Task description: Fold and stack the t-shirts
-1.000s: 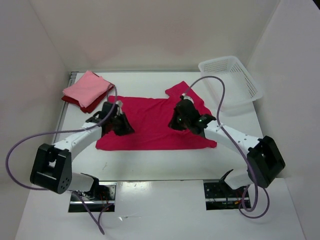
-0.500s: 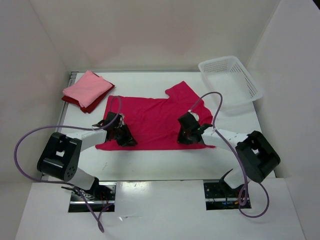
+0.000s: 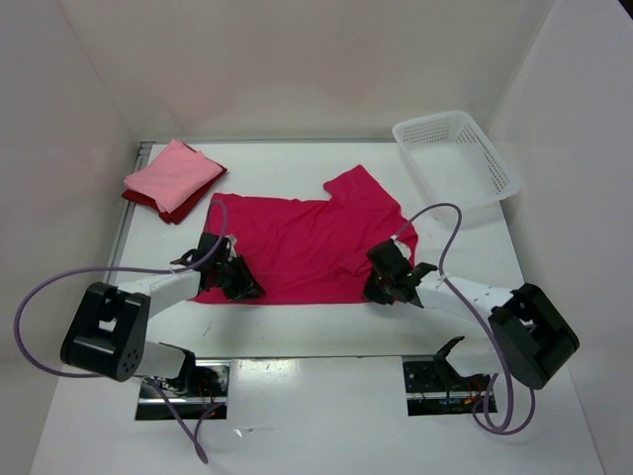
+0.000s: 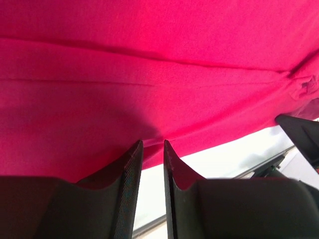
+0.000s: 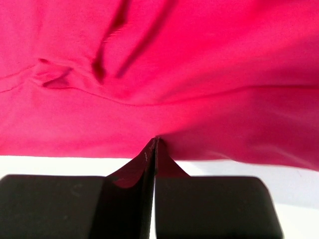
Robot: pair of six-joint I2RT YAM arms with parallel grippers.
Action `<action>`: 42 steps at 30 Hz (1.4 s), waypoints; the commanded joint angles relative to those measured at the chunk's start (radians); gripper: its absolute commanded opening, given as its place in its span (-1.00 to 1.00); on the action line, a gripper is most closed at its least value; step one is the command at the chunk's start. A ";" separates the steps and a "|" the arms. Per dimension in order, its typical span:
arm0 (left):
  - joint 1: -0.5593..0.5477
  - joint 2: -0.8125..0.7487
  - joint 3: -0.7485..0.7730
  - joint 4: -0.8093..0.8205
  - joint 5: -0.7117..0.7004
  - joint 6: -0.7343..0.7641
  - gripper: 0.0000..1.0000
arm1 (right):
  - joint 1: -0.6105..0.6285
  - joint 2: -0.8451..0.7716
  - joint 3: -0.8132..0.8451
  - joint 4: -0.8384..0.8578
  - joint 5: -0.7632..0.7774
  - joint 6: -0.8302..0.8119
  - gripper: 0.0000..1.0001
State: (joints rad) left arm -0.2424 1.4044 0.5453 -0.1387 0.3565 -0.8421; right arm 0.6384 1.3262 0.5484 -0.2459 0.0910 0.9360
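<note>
Nearest me, both grippers have come down to the near hem of the magenta shirt (image 3: 297,242), just below the middle of the overhead frame. A second ago they sat further up on the cloth. The left gripper (image 3: 237,279) is at the shirt's lower left corner. Its fingers (image 4: 127,169) stand a narrow slit apart with bare table (image 3: 297,322) showing through the gap, so I see nothing held there. The right gripper (image 3: 388,279) is at the lower right corner with its jaws pressed flat together. The hem puckers to a point at their tips, so it looks to be pinching the cloth.

The shirt itself lies no flatter than it did. The right sleeve still spreads open toward the upper right. I take that as the smoothing still going on.

Further back, at the upper left of the frame, the pink shirt (image 3: 170,173) lies folded on the dark red shirt (image 3: 188,206), unmoved. That leaves the magenta one as the last to fold and stack. The basket (image 3: 415,130) sits at the upper right, apart from the cloth.

I can read no brand, label or lettering anywhere.
</note>
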 commanded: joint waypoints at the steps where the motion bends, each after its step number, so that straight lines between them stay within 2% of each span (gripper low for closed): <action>1: 0.008 -0.080 -0.090 -0.105 -0.053 -0.017 -0.37 | -0.003 -0.082 -0.024 -0.098 -0.006 0.040 -0.97; 5: 0.008 -0.199 -0.116 -0.136 -0.074 -0.040 -0.37 | -0.003 -0.137 -0.010 -0.116 -0.040 0.050 -0.90; 8: 0.008 -0.219 -0.004 -0.174 -0.106 -0.017 -0.34 | -0.012 -0.148 0.114 -0.159 -0.025 -0.015 -0.79; 11: 0.008 -0.179 0.148 -0.197 -0.149 0.017 -0.32 | -0.051 -0.072 0.200 -0.112 -0.026 -0.084 -0.70; 14: 0.018 -0.108 0.224 -0.154 -0.149 0.029 -0.29 | -0.074 0.045 0.238 -0.041 -0.080 -0.103 -0.49; 16: 0.018 -0.042 0.235 -0.096 -0.100 0.018 -0.29 | -0.074 0.117 0.268 0.000 -0.100 -0.103 -0.33; 19: 0.018 0.024 0.235 -0.024 -0.056 -0.014 -0.29 | -0.074 0.142 0.277 0.033 -0.125 -0.092 -0.16; 22: 0.018 0.053 0.248 -0.002 -0.056 -0.023 -0.29 | -0.074 0.165 0.277 0.008 -0.125 -0.092 -0.07; 28: 0.018 0.062 0.291 -0.015 -0.083 0.003 -0.29 | -0.074 0.108 0.242 -0.042 -0.054 -0.062 -0.07; 42: 0.048 0.090 0.312 -0.015 -0.112 0.021 -0.27 | -0.074 0.105 0.183 -0.038 -0.056 -0.051 -0.14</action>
State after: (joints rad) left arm -0.2115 1.4830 0.8230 -0.1776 0.2604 -0.8391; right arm 0.5655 1.4475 0.7471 -0.3061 0.0158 0.8837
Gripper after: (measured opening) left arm 0.364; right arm 0.434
